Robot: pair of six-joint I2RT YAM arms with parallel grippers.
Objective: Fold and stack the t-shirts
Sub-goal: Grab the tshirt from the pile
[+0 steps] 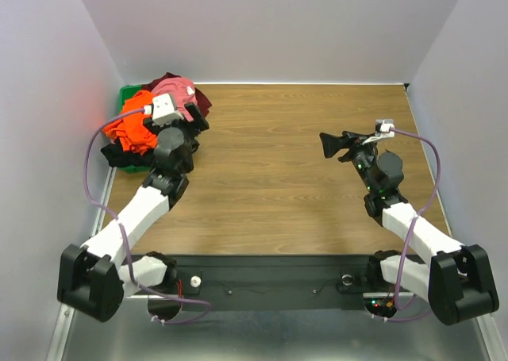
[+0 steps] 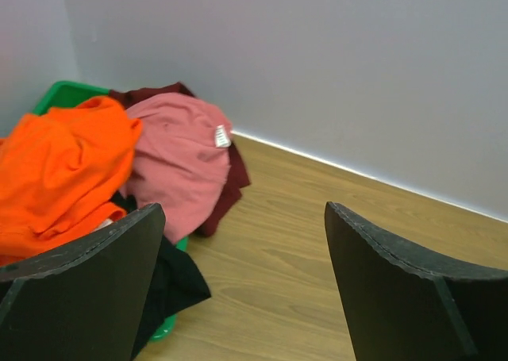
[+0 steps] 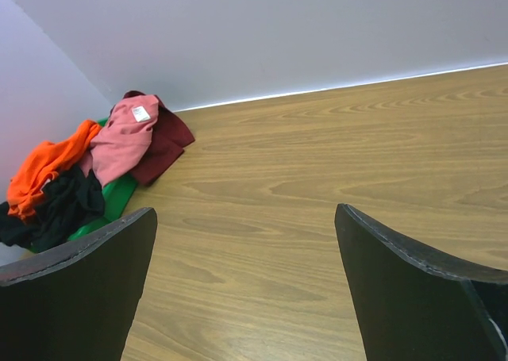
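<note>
The t-shirts lie crumpled in a heap at the table's far left corner: orange t-shirt (image 1: 135, 127) (image 2: 63, 170), pink t-shirt (image 1: 181, 91) (image 2: 178, 163), dark maroon t-shirt (image 1: 202, 101) (image 2: 234, 170) and black t-shirt (image 1: 119, 156) (image 2: 178, 278). The heap also shows in the right wrist view (image 3: 119, 143). My left gripper (image 1: 190, 123) (image 2: 242, 206) is open and empty, high above the right edge of the heap. My right gripper (image 1: 325, 144) (image 3: 246, 209) is open and empty over the table's right half, pointing left towards the heap.
A green plastic bin (image 1: 125, 95) (image 2: 59, 95) (image 3: 115, 198) sits under the heap against the left wall. Grey walls enclose the wooden table (image 1: 270, 178) on the left, back and right. A purple cable loops off each arm.
</note>
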